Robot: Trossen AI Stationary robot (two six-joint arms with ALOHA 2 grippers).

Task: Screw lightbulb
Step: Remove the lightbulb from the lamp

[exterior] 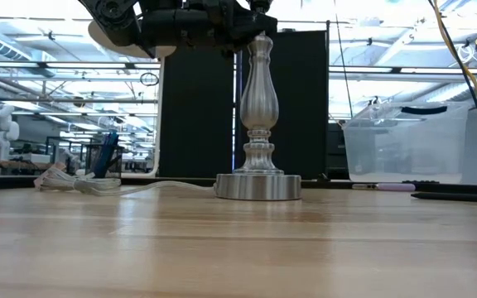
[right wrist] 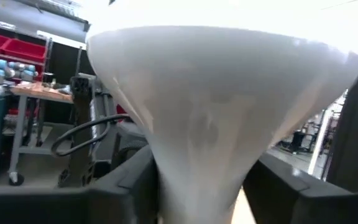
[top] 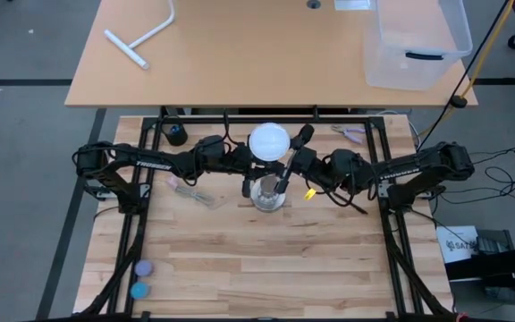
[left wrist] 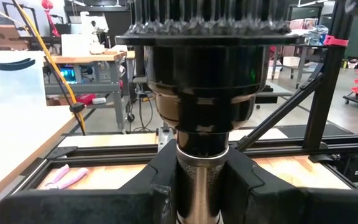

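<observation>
Bulb seating on lamp post, both arms engaged at table centre.

Near side of the wooden table [top: 266, 259] is bare save two small round items at the near-left corner. At mid-table stands the metal lamp post [exterior: 258, 116] on its round base. The left gripper [left wrist: 199, 180] is clamped on the post's neck just under the black socket [left wrist: 202, 81], steadying it. The right gripper [right wrist: 201, 186] has its fingers set either side of the lightbulb [top: 269, 141] at its tapering neck; whether they press it I cannot tell. The bulb sits over the socket, globe up. Judged step: threading in progress. Next move calls for a firm grip and a level twist, post held fast. Farther off, a clear plastic bin [top: 416, 40] rests on the far table.
</observation>
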